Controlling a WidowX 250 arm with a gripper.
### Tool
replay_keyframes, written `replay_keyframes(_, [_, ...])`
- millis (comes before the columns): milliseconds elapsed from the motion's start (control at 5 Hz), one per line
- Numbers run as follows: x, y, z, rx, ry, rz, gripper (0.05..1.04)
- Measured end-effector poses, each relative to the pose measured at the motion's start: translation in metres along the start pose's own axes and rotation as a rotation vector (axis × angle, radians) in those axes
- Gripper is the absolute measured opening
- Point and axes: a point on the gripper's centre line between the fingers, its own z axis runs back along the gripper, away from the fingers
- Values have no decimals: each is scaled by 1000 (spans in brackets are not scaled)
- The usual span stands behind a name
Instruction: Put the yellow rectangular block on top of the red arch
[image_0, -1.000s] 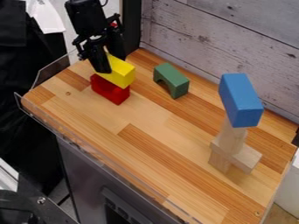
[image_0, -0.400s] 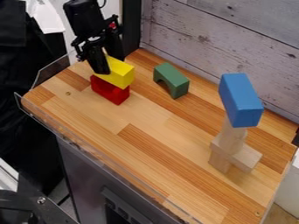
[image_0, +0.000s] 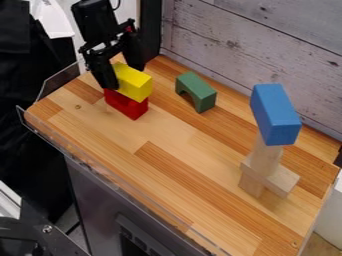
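Fingers (image_0: 102, 70) of the end effector (image_0: 125, 76) have spread apart since the earlier frame, and the yellow block (image_0: 135, 84) has barely shifted. Nearest on the worktop (image_0: 167, 165), well apart from the end effector, pale wood blocks (image_0: 265, 155) hold up a blue block (image_0: 275, 115). Farther back, low under the end effector, is the red arch (image_0: 122, 103), with the yellow block on top, between the open fingers. Just beside them is the green arch (image_0: 197, 90). It looks like the stacking is done and only backing away is left. One finger is so close that, if the arm swings sideways going up, it could bump the yellow block, twist it or knock it off. The end effector hangs down from above, tipped a bit, tips low around the block.
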Motion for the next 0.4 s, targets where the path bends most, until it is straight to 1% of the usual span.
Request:
replay_keyframes(200, [-8,0,17,-17,-39,-61,1000])
replay_keyframes(400, [-16,-5,40,12,-118,-193,1000])
